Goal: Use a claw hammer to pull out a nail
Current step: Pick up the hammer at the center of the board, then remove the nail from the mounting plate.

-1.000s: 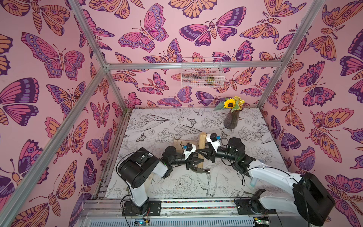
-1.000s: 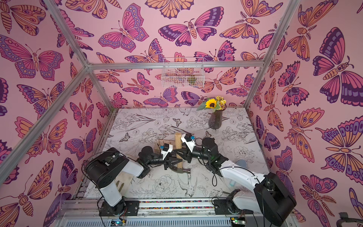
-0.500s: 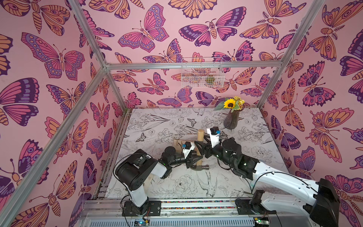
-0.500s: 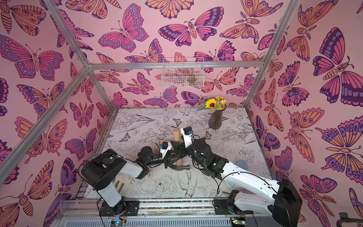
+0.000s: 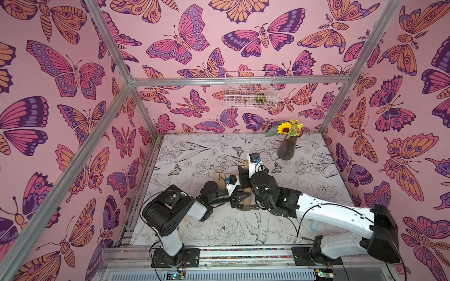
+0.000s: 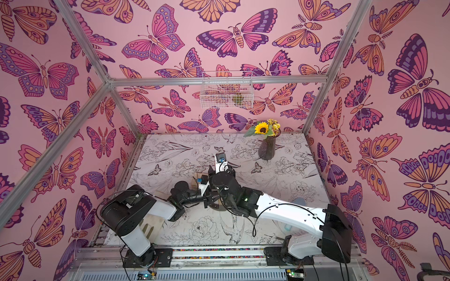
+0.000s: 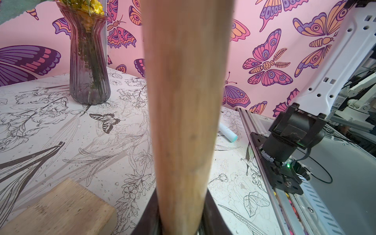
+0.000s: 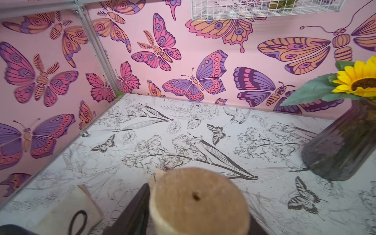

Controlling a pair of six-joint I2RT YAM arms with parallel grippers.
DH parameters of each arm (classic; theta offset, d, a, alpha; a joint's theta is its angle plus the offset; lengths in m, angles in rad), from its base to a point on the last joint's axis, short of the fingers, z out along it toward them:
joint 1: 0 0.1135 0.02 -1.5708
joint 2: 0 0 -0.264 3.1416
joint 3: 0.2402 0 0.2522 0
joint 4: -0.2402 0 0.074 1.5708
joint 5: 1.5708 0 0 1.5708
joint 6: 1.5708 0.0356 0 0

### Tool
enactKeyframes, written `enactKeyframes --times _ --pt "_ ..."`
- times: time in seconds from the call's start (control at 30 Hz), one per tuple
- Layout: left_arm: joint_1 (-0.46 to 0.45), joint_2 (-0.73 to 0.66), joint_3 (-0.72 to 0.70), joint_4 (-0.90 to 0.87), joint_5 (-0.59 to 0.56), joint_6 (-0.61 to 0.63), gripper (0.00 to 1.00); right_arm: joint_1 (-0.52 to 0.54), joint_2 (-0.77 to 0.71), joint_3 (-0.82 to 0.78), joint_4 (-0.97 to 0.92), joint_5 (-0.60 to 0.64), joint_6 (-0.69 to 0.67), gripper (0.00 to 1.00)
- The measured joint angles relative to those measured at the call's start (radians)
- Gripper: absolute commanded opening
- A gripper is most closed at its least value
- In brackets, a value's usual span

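The claw hammer (image 7: 183, 101) has a pale wooden handle that runs up from between my left gripper's (image 7: 182, 205) dark fingers, which are shut on it low down. Its grey head (image 5: 253, 207) lies low on the near side, mostly under the arms. In the right wrist view the handle's round butt end (image 8: 199, 201) sits between the two fingers of my right gripper (image 8: 198, 205), which is closing on it. In both top views the left gripper (image 5: 239, 198) (image 6: 210, 198) and right gripper (image 5: 244, 170) (image 6: 211, 170) meet mid-table. I cannot make out the nail for certain.
A pale wood block (image 5: 220, 177) (image 7: 61, 207) lies just left of the grippers. A dark glass vase with a sunflower (image 5: 287, 148) (image 8: 341, 148) stands at the back right. A white and teal tube (image 7: 227, 132) lies near the front rail (image 5: 243, 250). A wire basket (image 5: 250, 90) hangs on the back wall.
My right arm has swung in from the right and over the hammer, and its gripper has opened and is now closing round the handle's top end. The left arm has hardly moved.
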Motion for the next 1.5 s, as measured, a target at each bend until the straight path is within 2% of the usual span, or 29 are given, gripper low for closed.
enactKeyframes --times 0.2,0.23,0.27,0.33,0.4,0.67,0.9,1.13,1.33,1.5 --pt "0.0 -0.005 0.0 -0.009 0.0 -0.003 0.0 0.0 0.021 0.008 -0.003 0.034 -0.017 0.02" --pt "0.0 -0.005 0.0 -0.01 0.0 -0.003 0.0 0.001 0.023 0.01 -0.005 0.034 -0.02 0.0" --pt "0.0 -0.006 0.0 -0.011 -0.002 -0.004 0.03 0.001 0.025 0.012 -0.005 0.033 -0.024 0.0" --pt "0.0 -0.01 -0.003 -0.013 -0.005 -0.004 0.22 0.002 0.025 0.013 -0.002 0.029 -0.035 0.0" --pt "0.0 -0.019 -0.008 -0.014 -0.011 -0.007 0.36 0.004 0.025 0.013 0.004 0.019 -0.047 0.0" --pt "0.009 -0.116 -0.03 0.05 -0.028 -0.03 0.74 0.008 0.016 0.013 -0.006 -0.003 -0.111 0.0" --pt "0.089 -0.235 -0.133 0.061 -0.071 -0.082 0.74 0.009 0.003 0.018 -0.043 -0.003 -0.153 0.0" --pt "0.194 -0.362 -0.219 0.018 -0.272 -0.192 0.72 0.011 0.002 0.1 -0.111 0.003 -0.221 0.0" --pt "0.252 -0.504 -0.199 -0.207 -0.439 -0.28 0.68 0.012 0.013 0.219 -0.113 0.027 -0.322 0.0" --pt "0.315 -0.57 -0.14 -0.438 -0.527 -0.35 0.65 0.008 0.1 0.33 -0.091 0.04 -0.415 0.0"
